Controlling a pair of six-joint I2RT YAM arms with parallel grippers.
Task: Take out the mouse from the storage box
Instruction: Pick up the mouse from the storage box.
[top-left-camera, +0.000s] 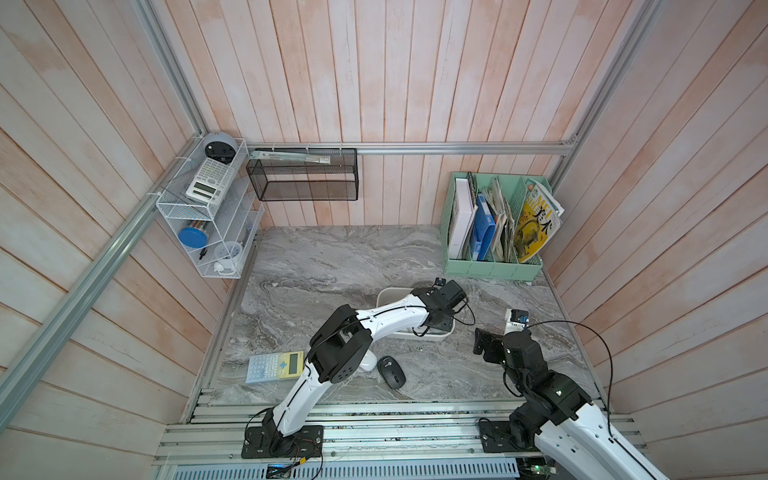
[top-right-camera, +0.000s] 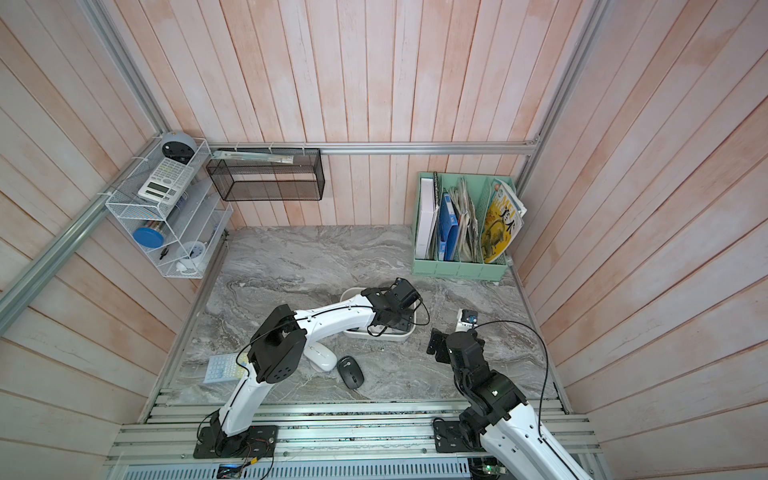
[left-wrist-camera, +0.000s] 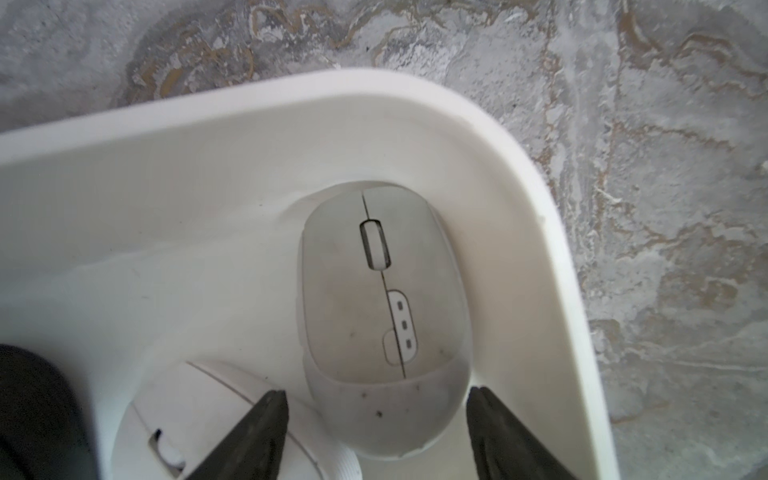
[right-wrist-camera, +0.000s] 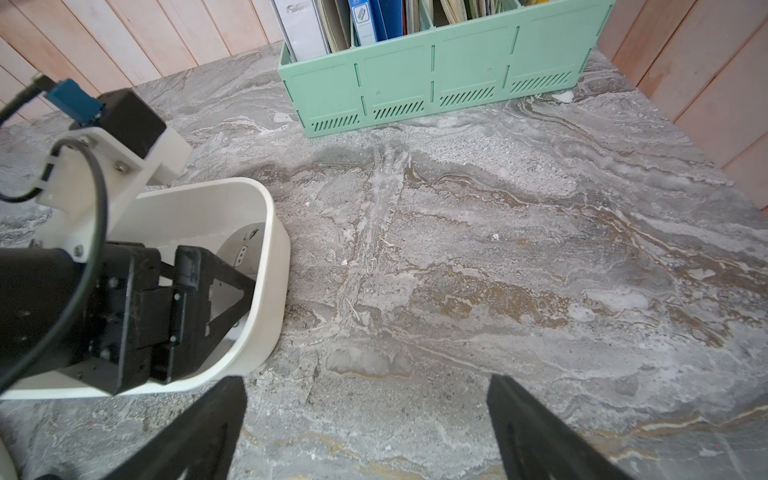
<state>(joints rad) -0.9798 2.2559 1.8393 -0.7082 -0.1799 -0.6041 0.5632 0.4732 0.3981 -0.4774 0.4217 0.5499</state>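
Note:
The storage box (top-left-camera: 386, 295) (top-right-camera: 353, 293) (left-wrist-camera: 519, 174) is a shallow white tub in the middle of the marble table. A pale grey mouse (left-wrist-camera: 374, 291) (right-wrist-camera: 243, 249) lies in one corner of it. My left gripper (left-wrist-camera: 376, 397) reaches down into the box with its black fingers (left-wrist-camera: 266, 432) on either side of the mouse's rear. One finger touches it and a thin gap shows at the other. A second white mouse (left-wrist-camera: 199, 415) lies beside it. My right gripper (right-wrist-camera: 365, 382) stands open and empty above bare table, right of the box.
On the table in front of the box lie a black mouse (top-left-camera: 391, 372), a white mouse (top-right-camera: 320, 357) and a calculator (top-left-camera: 274, 366). A mint-green file holder (top-left-camera: 494, 266) stands at the back right. A black mesh basket (top-left-camera: 303, 174) and a white wire rack (top-left-camera: 208, 208) hang on the walls.

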